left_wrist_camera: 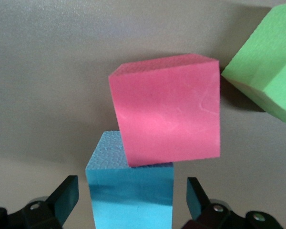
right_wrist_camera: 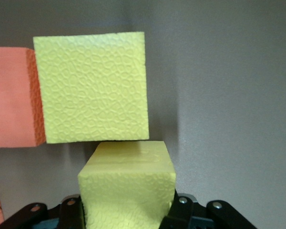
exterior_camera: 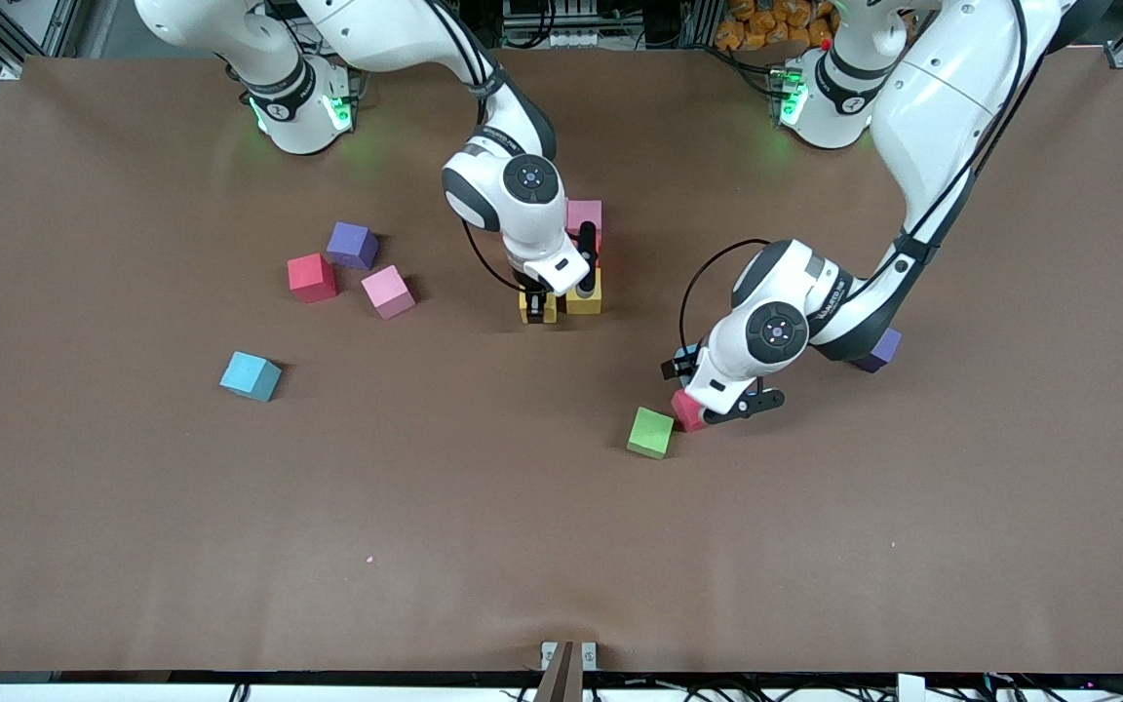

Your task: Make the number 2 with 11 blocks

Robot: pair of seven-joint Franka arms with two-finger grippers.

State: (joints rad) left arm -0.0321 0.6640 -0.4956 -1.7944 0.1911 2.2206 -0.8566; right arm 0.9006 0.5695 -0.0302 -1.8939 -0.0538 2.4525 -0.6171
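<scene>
The right gripper (right_wrist_camera: 126, 210) pinches a light, squashy yellow foam cube (right_wrist_camera: 126, 188) by its flat sides; the left gripper (left_wrist_camera: 132, 198) is spread around a blue cube (left_wrist_camera: 128, 195).

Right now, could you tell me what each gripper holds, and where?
Right gripper clamps a yellow foam cube by opposite side faces; left gripper, open, holds nothing.

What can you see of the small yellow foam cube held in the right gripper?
The yellow foam cube is matte, with a pebbled surface and square edges. The right gripper, shut on it, grips two of its faces. It sits upright, low at the table, beside a second yellow cube in the half-built figure; whether they touch is unclear. An orange cube adjoins that second cube.
</scene>
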